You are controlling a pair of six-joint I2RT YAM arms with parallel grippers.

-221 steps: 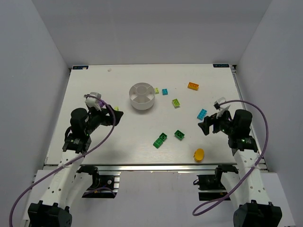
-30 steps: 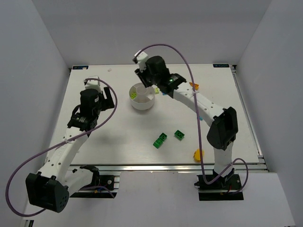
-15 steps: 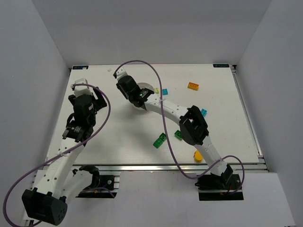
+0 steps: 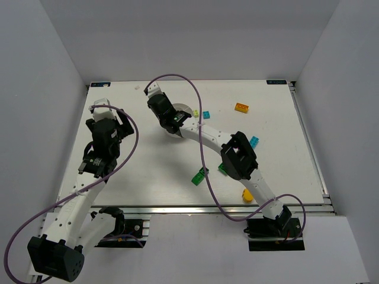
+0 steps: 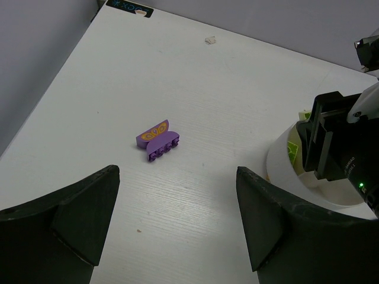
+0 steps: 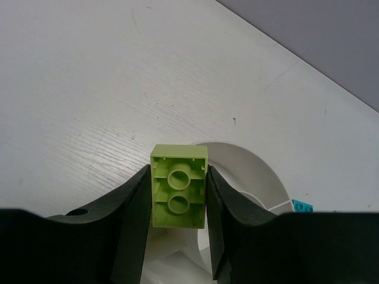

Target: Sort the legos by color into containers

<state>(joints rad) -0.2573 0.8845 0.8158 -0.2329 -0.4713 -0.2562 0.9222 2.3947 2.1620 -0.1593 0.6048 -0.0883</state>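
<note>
My right gripper (image 4: pixel 172 121) reaches across the table and hangs over the round white divided dish (image 4: pixel 185 110), hiding most of it. It is shut on a lime lego (image 6: pixel 179 186), hollow underside toward the camera, above the dish's rim (image 6: pixel 254 168). My left gripper (image 5: pixel 177 219) stands open high over the table, left of the dish (image 5: pixel 279 163). A purple lego (image 5: pixel 157 140) lies on its side ahead of the left gripper. A small lime (image 4: pixel 195 112), a cyan (image 4: pixel 206 115), an orange (image 4: pixel 241 107), another cyan (image 4: pixel 254 141) and a green lego (image 4: pixel 200 176) lie on the table.
A yellow object (image 4: pixel 247 194) lies near the front right, partly under the right arm. The right arm's long links cross the table's middle from the front right to the dish. Grey walls enclose the table on three sides.
Over the last second the right gripper swung left across the dish, still holding the lime lego. The left gripper drew back toward the left. Both have hardly moved in the last half second.
</note>
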